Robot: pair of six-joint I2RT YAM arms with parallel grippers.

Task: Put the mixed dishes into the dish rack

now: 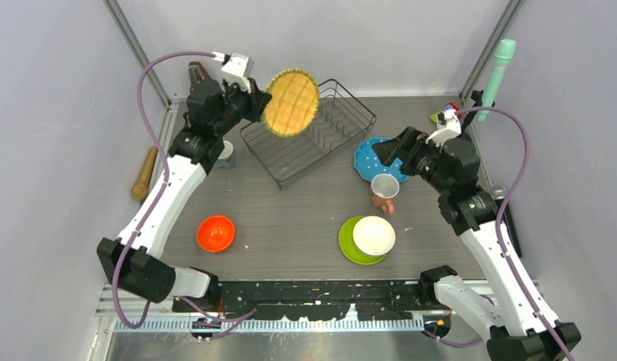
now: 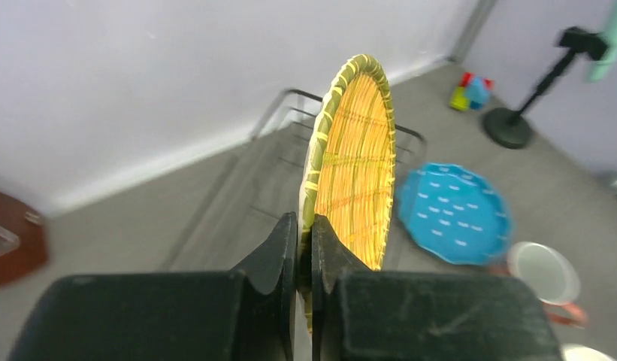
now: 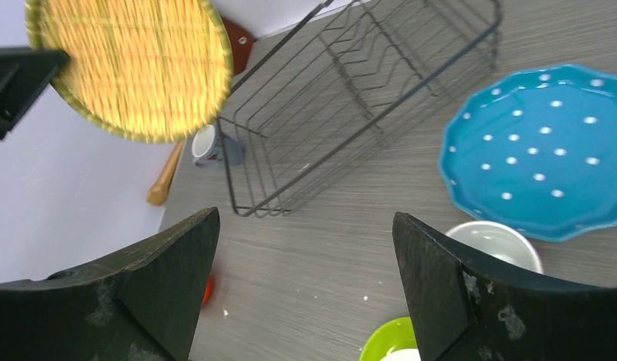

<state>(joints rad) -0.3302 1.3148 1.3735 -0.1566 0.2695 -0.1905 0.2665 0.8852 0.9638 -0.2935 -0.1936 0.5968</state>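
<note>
Forearm high, my left tool [image 2: 304,229] pinches the round yellow woven plate [image 2: 355,162] upright, dish rack [image 1: 331,150] ahead; right tool [image 3: 303,226] spread wide.

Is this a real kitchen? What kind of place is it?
Probably a robot test booth, not a kitchen: plain walls box in a table, and a left arm and right arm are bolted to its edge.
</note>
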